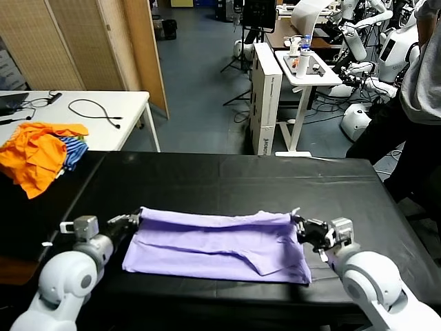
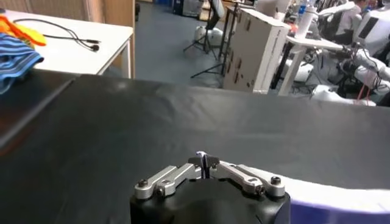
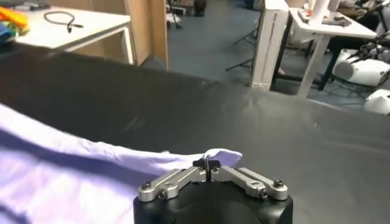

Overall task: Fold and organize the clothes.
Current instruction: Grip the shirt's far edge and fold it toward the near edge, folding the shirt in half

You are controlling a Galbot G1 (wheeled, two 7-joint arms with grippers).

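Head view: both grippers pinch the lavender T-shirt's (image 1: 217, 245) far corners.

T-shirt (image 2: 341, 207) cut off in left wrist view, print perhaps hidden underneath

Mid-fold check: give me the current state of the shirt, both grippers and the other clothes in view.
lavender T-shirt: folded into a long band, far edge held up off the black table.
left gripper: shut on the shirt's far left corner.
right gripper: shut on the shirt's far right corner.
orange garments: crumpled heap at the table's left edge.
blue-striped cloth: bunched against the orange heap.
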